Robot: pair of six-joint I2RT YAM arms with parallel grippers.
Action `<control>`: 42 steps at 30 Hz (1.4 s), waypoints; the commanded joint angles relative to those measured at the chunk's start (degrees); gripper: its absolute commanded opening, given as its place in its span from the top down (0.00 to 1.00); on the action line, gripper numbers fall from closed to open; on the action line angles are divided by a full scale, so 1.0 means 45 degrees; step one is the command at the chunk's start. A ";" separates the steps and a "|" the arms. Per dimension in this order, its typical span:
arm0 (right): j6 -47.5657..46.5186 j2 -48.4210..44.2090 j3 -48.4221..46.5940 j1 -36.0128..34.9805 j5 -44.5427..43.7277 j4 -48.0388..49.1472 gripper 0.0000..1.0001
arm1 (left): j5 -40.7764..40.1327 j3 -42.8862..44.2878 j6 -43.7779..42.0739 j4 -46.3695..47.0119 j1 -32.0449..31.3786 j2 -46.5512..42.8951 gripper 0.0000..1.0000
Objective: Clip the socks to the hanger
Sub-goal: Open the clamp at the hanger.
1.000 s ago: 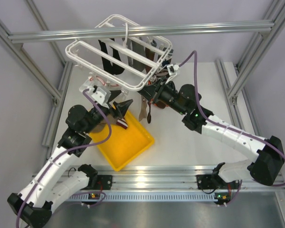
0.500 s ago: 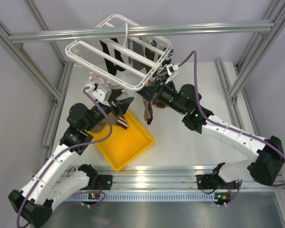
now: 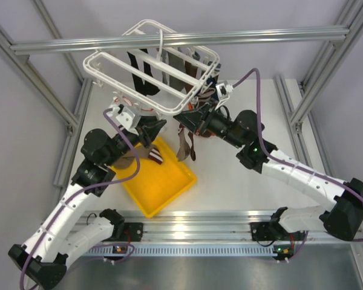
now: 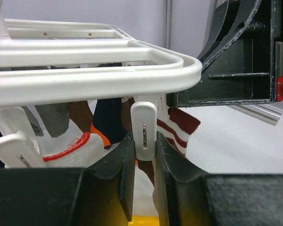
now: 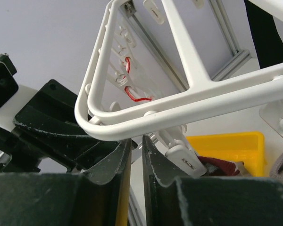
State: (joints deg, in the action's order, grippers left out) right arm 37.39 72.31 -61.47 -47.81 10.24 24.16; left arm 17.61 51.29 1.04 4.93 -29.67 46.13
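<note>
Left pincer [image 4: 145,139]: both fingers sit against the sides of a white clip [image 4: 144,123], clamped on its lower end. The clip dangles from the near corner bar of the hanger [image 4: 85,77].

Hanger: white frame up off the surface [image 3: 242,181], tilted, with its hook over the overhead rail [image 3: 260,35]. Dark socks [image 3: 135,69] hang inside the frame on the far side.

Right pincer [image 5: 137,141]: up under the same rounded corner of the hanger, close to the left one, tips near each other. Its fingers stand nearly together with only a thin slit between. I see no fabric in the slit, so it grips nothing.

Striped sock [image 4: 181,123]: red and white bands, just right of the clip and below the right pincer's black body. From above, it dangles under the left pincer, over the far edge of the yellow tray [image 3: 169,187].

A white sock with red trim [image 4: 70,147] hangs to the left of the clip, and a navy piece with orange trim [image 4: 105,123] is between the two.

The tray lies on the surface between the arms, below the hanger's near corner.
</note>
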 commanded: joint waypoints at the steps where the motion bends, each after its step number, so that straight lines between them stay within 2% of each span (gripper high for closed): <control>1: -0.0573 -0.0620 0.0106 0.0156 0.0691 0.0978 0.84 | 0.0638 0.0984 -0.0601 -0.1032 0.0012 -0.0037 0.90; 5: -0.0866 -0.0543 0.0126 0.0136 0.1395 0.1446 0.75 | 0.1027 0.1376 -0.1205 -0.2013 0.0031 0.0023 0.99; 11: -0.1218 -0.0503 -0.0070 -0.0175 0.2021 0.1818 0.63 | 0.1654 0.2000 -0.2260 -0.3399 -0.0028 0.0179 1.00; 18: -0.1219 -0.0386 -0.0128 -0.0683 0.1436 0.1779 0.53 | 0.1595 0.1963 -0.2633 -0.3673 -0.0125 0.0101 1.00; 24: -0.0303 -0.0016 -0.0479 -0.1171 0.0714 0.1468 0.41 | 0.1011 0.2021 -0.3023 -0.3673 -0.0476 0.0276 1.00; 28: 0.0576 0.0296 -0.0714 -0.1250 -0.0513 0.0784 0.34 | 0.0854 0.1982 -0.3121 -0.3518 -0.0671 0.0413 1.00; 36: 0.1145 0.0727 -0.1202 -0.1289 -0.0908 0.0782 0.34 | 0.0756 0.1923 -0.3453 -0.3439 -0.1043 0.0647 1.00; 39: 0.1067 0.0844 -0.1261 -0.1289 -0.1025 0.0783 0.43 | 0.0697 0.1884 -0.3550 -0.3439 -0.1160 0.0706 1.00; 42: 0.0990 0.0806 -0.1261 -0.1289 -0.1298 0.0588 0.58 | 0.0522 0.1787 -0.3726 -0.3458 -0.1258 0.0687 1.00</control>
State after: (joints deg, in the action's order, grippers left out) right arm 42.54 75.81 -63.20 -52.80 6.44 25.12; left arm 17.67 58.72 -14.44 -10.33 -33.91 49.23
